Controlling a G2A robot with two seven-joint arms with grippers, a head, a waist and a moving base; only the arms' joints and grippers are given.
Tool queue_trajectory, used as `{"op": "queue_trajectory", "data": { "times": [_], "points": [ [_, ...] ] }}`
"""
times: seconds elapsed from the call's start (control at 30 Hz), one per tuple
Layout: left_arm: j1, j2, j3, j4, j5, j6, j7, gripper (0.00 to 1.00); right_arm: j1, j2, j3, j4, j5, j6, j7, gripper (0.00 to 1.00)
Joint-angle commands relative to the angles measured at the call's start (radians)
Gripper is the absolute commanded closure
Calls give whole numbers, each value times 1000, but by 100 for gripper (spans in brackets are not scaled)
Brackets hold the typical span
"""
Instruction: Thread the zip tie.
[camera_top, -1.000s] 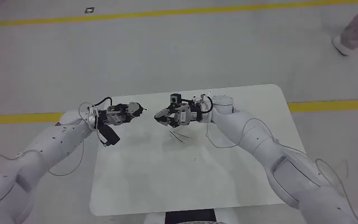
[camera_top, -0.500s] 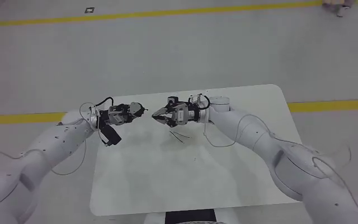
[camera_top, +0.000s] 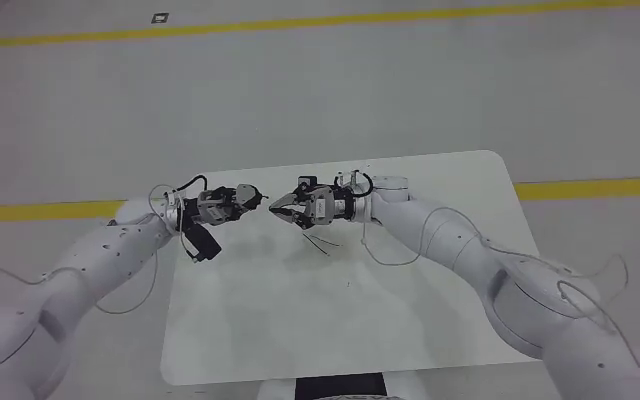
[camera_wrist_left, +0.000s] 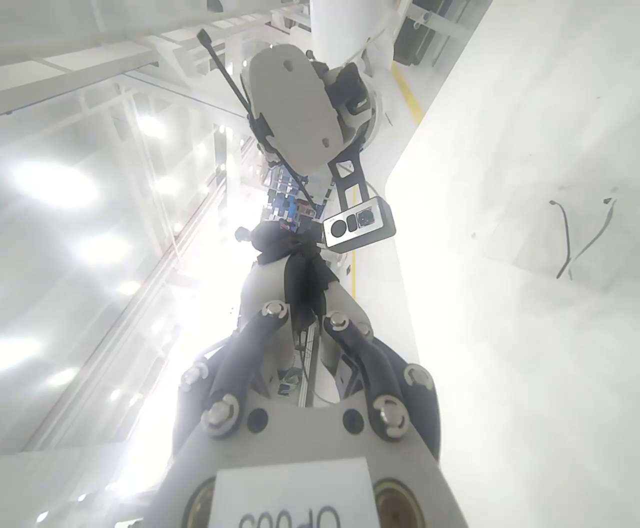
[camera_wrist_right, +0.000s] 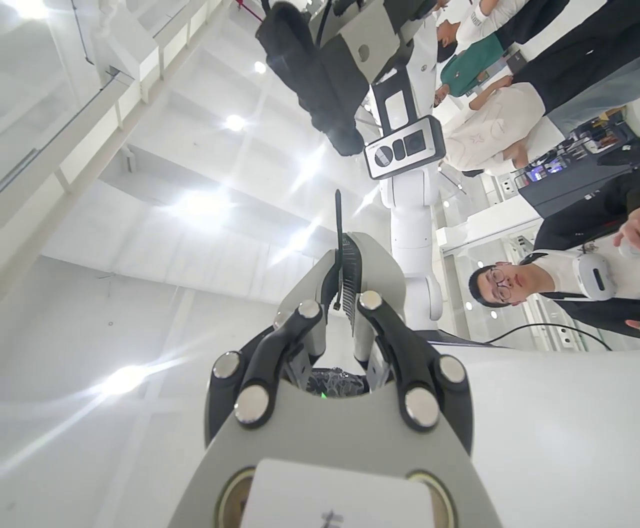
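Centre of the top view: the right gripper (camera_top: 274, 206) is clamped narrowly on the zip tie (camera_wrist_right: 339, 225). Just beyond, the left gripper (camera_top: 260, 196), jaws pressed together (contents unclear), has edged rightward, so threading alignment looks near.

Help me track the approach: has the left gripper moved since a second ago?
Yes: the left gripper edged sideways, closer to the loose zip ties.

Bright, even light; ceiling lamps (camera_wrist_right: 235, 121) flare in wrist views; faint shadows on table (camera_top: 400, 320)
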Motion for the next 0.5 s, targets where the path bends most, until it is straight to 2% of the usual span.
{"op": "queue_trajectory", "data": {
  "times": [0.0, 0.47],
  "points": [
    [0, 2, 0, -1, 0, 0, 2, 100, -8, 1, 9, -7, 0, 0, -7, 100],
    [-2, 7, 0, -2, 0, 0, 4, 100, -21, -16, 34, 11, 0, 0, -37, 100]
  ]
}}
